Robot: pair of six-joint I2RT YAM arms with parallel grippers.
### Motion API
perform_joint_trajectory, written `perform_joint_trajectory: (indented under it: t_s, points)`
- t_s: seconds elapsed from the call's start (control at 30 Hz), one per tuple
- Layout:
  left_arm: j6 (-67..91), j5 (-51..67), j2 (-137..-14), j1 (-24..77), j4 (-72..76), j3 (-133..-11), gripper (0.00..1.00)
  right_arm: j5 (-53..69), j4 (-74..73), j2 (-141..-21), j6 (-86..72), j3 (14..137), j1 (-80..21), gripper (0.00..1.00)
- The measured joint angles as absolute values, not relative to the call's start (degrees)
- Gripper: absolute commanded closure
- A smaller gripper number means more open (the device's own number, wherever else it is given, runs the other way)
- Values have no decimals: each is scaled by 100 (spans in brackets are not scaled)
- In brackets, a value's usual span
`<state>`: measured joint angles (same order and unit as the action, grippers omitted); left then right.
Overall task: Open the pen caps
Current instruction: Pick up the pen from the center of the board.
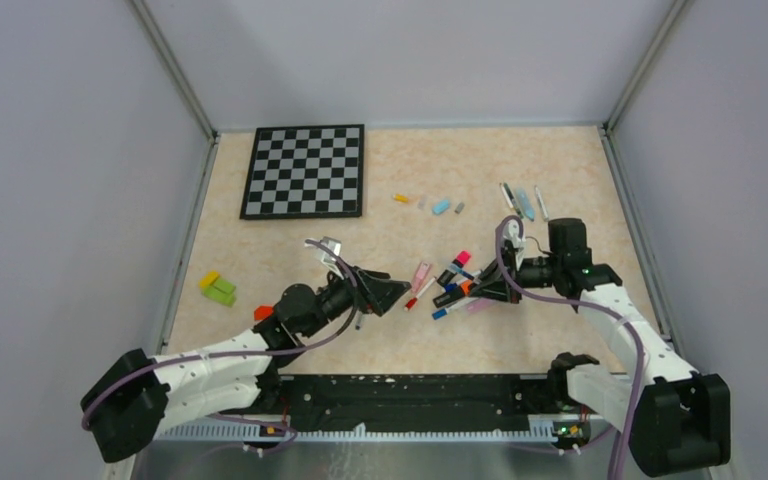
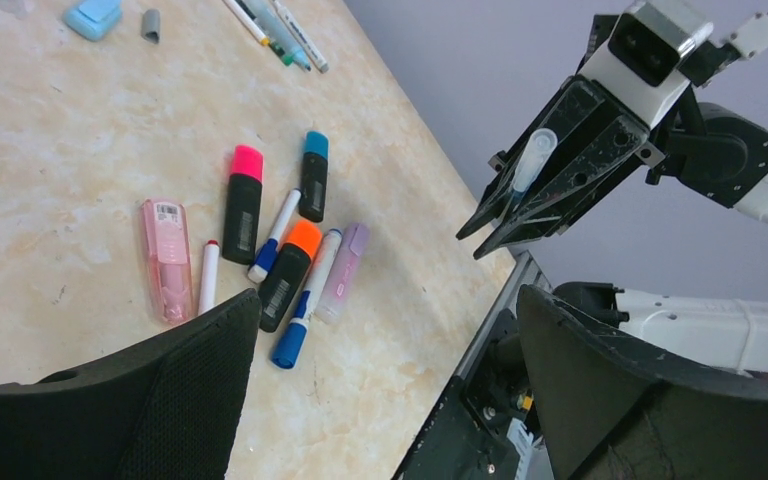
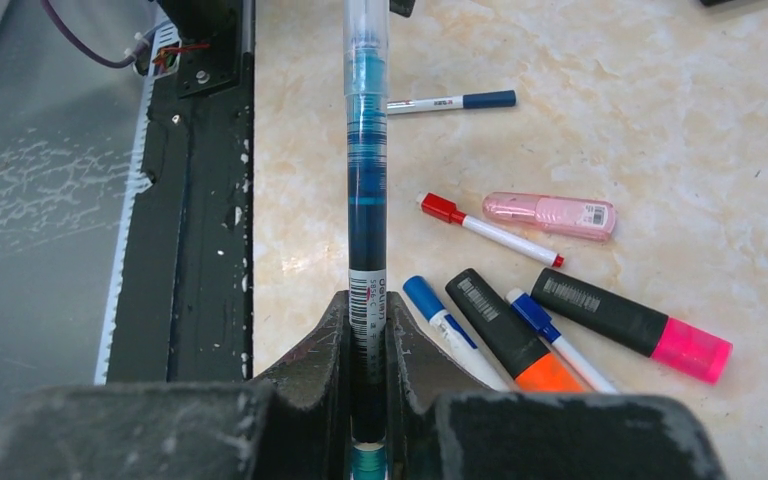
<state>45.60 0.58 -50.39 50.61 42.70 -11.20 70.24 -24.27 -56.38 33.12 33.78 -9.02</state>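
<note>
Two arms: both reach over the middle of the bench, tips facing each other
Left side: the left fingers stand wide apart with nothing between them, hanging above the bench near its front edge
Right side: the right fingers are clamped on a clear pen with blue ink, lifted off the bench
Held pen: its long part sticks out toward the left fingers, apart from them; the rounded clear end shows, but I cannot tell whether a cap sits there
Below the gap: a heap of pens
Caps in the heap: pink cap, orange cap and teal cap on black markers; red cap and dark blue cap on thin white pens
Beside them: a lilac pen and a flat pink case
Loose caps: yellow, clear, light blue and grey in a row, farther back
Far right: thin pens lying together
Far left: a checkerboard
Left edge: a yellow-green block, with a red-orange chip by the left arm
</note>
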Motion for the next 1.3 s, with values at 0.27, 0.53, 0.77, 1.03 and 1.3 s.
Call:
perform_joint_trajectory:
  t_s: [0.27, 0.53, 0.77, 1.03, 1.3]
  points:
    - [4547, 419, -5883, 5061, 4442, -1459, 1, 7054, -2091, -5712, 2860, 3251, -886, 100]
    - [4539, 670, -6300, 5063, 4757, -1588, 1, 7067, -1820, -5749, 2519, 3197, -886, 100]
    - [4525, 751, -6423, 5078, 5015, -1616, 1, 7076, -1658, -5754, 2272, 3142, -886, 100]
    - [4473, 663, -6744, 5223, 5280, -1752, 1, 7078, -1448, -5754, 2029, 3079, -886, 100]
    - [4331, 530, -7083, 5413, 5485, -1940, 1, 7041, -1234, -5793, 1586, 2998, -884, 100]
